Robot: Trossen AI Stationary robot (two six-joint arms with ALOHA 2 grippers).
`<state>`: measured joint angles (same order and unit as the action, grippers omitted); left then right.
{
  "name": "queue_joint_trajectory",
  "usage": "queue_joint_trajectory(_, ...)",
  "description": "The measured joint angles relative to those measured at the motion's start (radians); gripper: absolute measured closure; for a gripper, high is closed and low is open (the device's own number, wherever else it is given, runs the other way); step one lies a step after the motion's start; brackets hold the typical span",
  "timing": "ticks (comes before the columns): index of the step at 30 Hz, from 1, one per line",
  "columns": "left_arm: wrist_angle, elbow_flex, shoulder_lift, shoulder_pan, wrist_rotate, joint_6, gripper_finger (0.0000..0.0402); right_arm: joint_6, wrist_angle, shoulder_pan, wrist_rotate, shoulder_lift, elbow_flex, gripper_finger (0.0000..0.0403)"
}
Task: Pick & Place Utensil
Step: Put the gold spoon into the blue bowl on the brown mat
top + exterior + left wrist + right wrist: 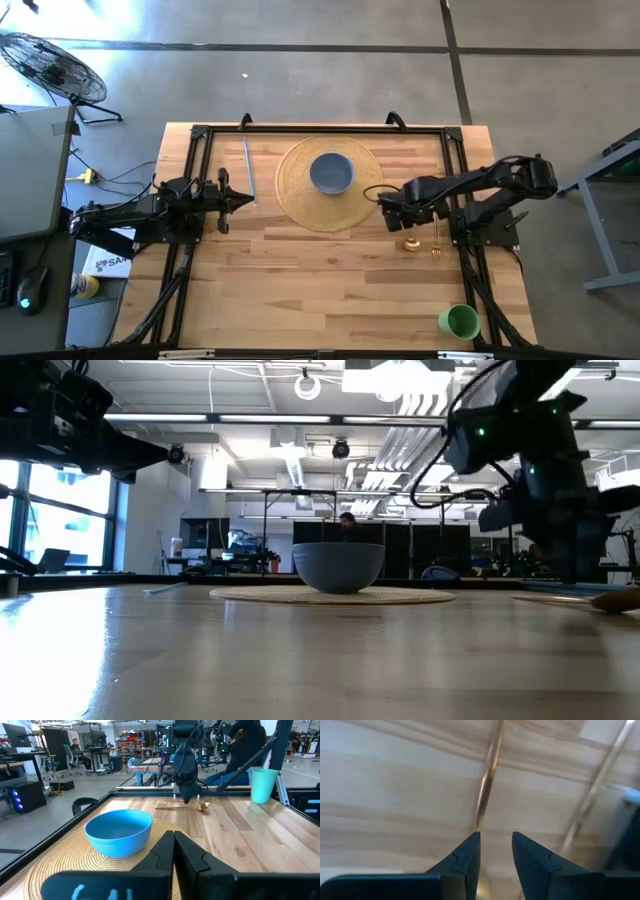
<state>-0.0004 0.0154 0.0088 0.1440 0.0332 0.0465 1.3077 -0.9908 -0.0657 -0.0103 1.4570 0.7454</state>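
A gold spoon (411, 243) lies flat on the wooden table to the right of the woven placemat (295, 200), which carries a blue bowl (331, 172). A second gold utensil (436, 243) lies just to the spoon's right. My right gripper (391, 214) points down above the table at the spoon, its fingers a little apart. In the right wrist view the spoon's handle (487, 780) runs down into the gap between the gripper's fingers. In the left wrist view the spoon (202, 806) lies below that gripper. My left gripper (245, 203) waits level and shut, left of the placemat.
A green cup (460, 320) stands near the table's near right corner. A thin pale-blue utensil (248, 170) lies left of the placemat. A black frame (320, 128) runs along the table's edges. Bare wood stretches across the near half of the table.
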Motion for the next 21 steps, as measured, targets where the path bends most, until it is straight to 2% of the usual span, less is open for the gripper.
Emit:
queue_joint_trajectory(5,0.000,0.000,0.000,0.000,0.000,0.000,0.0400,0.027,0.147,-0.001,-0.026,0.000,-0.053,0.0297)
queue_joint_trajectory(10,0.000,0.000,0.000,0.000,0.000,0.000,0.0400,0.049,0.152,-0.001,-0.032,0.000,-0.069,0.0305)
queue_joint_trajectory(21,0.000,0.000,0.000,0.000,0.000,0.000,0.0400,0.110,0.159,0.034,-0.029,0.003,-0.075,0.0368)
